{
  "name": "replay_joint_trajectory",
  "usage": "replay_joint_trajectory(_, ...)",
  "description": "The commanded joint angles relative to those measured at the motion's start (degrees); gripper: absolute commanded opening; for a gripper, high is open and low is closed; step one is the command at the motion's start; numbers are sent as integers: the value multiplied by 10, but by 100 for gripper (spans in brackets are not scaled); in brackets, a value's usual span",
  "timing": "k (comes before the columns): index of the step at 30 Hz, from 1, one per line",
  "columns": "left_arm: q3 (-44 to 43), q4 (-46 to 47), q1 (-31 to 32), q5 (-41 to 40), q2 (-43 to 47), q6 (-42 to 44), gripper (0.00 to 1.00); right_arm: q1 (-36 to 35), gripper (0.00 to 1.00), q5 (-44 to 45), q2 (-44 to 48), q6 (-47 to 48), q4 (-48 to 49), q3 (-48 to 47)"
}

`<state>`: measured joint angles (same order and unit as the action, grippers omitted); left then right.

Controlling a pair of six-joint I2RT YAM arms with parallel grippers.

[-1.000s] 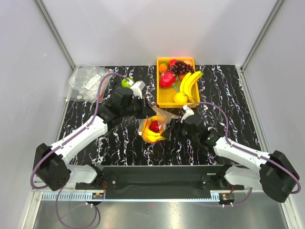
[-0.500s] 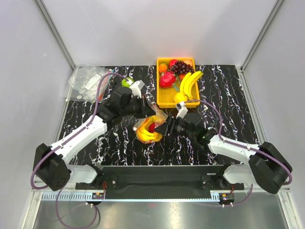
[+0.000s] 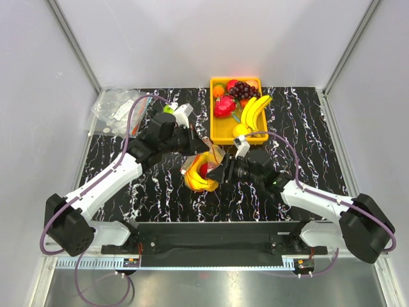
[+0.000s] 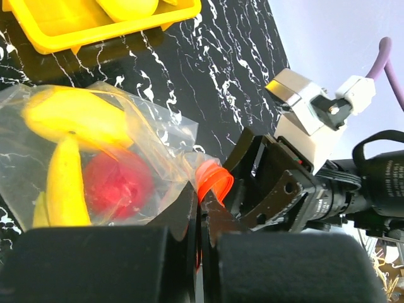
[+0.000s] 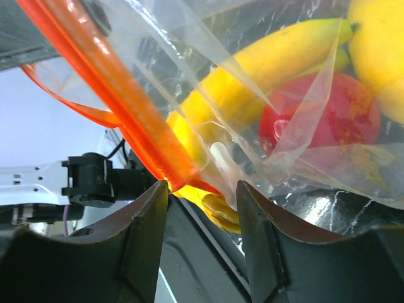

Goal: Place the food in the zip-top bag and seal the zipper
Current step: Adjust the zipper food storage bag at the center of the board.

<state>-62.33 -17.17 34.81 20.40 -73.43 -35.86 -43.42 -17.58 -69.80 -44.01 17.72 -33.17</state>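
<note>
Left fingers (image 4: 183, 216) pinch zipper (image 4: 212, 179); right fingers (image 5: 148, 235) straddle zip-top bag (image 5: 297, 76).

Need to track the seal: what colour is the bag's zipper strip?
Red-orange; the zipper shows best in the right wrist view.

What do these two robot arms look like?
The left arm and right arm have white shells, black joints and black bases. A purple cable loops along each. The left gripper and right gripper are black, two-fingered, each beside a small white block.
</note>
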Motion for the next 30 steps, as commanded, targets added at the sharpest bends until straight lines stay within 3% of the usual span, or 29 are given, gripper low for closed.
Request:
replay_joint_trajectory(1,-37,18,-3,17,28,6,0,-5,55,15,23,46,11,10)
replay_joint_trajectory(4,-39,10,-4,14,31,10,0,-5,59,40,35,52,8,30)
replay_joint_trajectory(9,-39,9,-3,12,31,10,0,-5,76,56,53,45,28,60)
replay_joint_trajectory(17,-36,15,-4,12,25,4,0,-5,74,27,52,16,87,94)
replay_joint_trajectory(25,-25,21,-3,10,23,4,0,-5,50,4,23,4,130,86)
replay_joint_trajectory(30,-12,23,-4,2,15,9,0,-6,28,-26,33,-15,119,63)
